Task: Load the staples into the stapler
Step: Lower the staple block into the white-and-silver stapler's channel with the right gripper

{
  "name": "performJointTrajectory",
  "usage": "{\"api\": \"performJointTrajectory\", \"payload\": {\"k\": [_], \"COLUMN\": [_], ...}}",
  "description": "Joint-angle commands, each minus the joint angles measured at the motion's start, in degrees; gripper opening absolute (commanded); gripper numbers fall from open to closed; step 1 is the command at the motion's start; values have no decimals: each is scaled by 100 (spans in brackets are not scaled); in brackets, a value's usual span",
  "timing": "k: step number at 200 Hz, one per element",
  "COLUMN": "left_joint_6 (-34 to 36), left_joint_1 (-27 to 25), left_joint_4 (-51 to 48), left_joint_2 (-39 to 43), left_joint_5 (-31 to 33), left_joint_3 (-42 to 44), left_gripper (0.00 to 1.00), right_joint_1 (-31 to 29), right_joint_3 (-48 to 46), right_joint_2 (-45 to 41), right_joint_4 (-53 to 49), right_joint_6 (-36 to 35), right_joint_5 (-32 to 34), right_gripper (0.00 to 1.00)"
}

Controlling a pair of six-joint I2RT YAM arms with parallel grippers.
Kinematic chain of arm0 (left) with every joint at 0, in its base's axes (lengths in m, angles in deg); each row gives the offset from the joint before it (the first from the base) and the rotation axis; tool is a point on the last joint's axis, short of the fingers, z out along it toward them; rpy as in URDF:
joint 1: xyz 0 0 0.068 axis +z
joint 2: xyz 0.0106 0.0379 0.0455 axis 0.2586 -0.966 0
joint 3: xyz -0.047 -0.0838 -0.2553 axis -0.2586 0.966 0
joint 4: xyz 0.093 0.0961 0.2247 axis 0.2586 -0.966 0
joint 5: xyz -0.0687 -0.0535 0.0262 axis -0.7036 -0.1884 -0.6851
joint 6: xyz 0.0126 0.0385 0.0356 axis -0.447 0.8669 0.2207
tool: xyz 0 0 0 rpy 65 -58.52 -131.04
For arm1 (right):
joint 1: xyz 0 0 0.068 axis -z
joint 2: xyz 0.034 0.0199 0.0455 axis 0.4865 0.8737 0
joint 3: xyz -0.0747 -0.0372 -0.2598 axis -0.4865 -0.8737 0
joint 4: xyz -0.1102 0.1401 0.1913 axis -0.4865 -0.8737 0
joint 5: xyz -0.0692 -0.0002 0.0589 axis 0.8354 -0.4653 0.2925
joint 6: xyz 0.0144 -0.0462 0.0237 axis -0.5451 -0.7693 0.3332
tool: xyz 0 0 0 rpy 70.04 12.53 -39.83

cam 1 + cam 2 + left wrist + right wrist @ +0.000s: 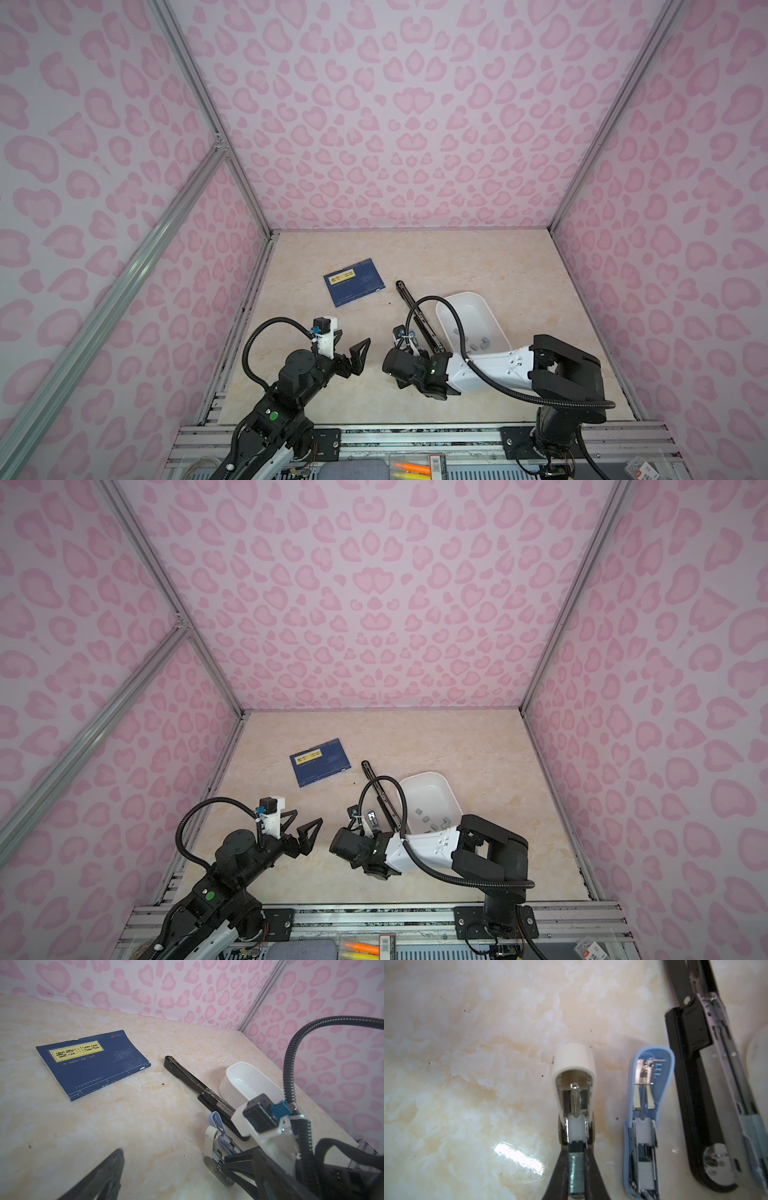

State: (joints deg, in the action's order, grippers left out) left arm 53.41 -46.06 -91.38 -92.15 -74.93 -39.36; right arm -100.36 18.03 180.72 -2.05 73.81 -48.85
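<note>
In the right wrist view a white stapler (pixel 574 1064) lies hinged open, with a blue stapler (pixel 652 1059) open beside it. My right gripper (pixel 576 1167) is shut on a grey staple strip (pixel 576 1174), held in line with the white stapler's open channel; whether it rests in the channel I cannot tell. More staples (pixel 478 343) (pixel 432 821) lie in the white bin (pixel 461 296). My left gripper (pixel 351 345) (pixel 172 1154) is open and holds nothing, raised well to the left of the white stapler (pixel 209 1136). In both top views the right arm hides its fingers.
A long black stapler (pixel 409 301) (pixel 691 1032) lies open between the small staplers and the bin (pixel 424 776). A blue book (pixel 354 282) (pixel 93 1068) lies flat at the back left. Pink patterned walls close in the table on three sides.
</note>
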Motion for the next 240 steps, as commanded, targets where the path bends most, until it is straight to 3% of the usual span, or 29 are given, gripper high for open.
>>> {"api": "performJointTrajectory", "payload": {"k": [1,240], "left_joint_6": [-19,-36], "left_joint_1": [2,3], "left_joint_4": [109,114], "left_joint_2": [8,39], "left_joint_5": [24,33], "left_joint_3": [21,26], "left_gripper": [97,97], "right_joint_1": [-21,-46], "right_joint_3": [-31,94], "right_joint_2": [-9,121], "right_joint_4": [-104,-148], "right_joint_6": [46,-16], "right_joint_5": [171,242], "right_gripper": [4,4]}}
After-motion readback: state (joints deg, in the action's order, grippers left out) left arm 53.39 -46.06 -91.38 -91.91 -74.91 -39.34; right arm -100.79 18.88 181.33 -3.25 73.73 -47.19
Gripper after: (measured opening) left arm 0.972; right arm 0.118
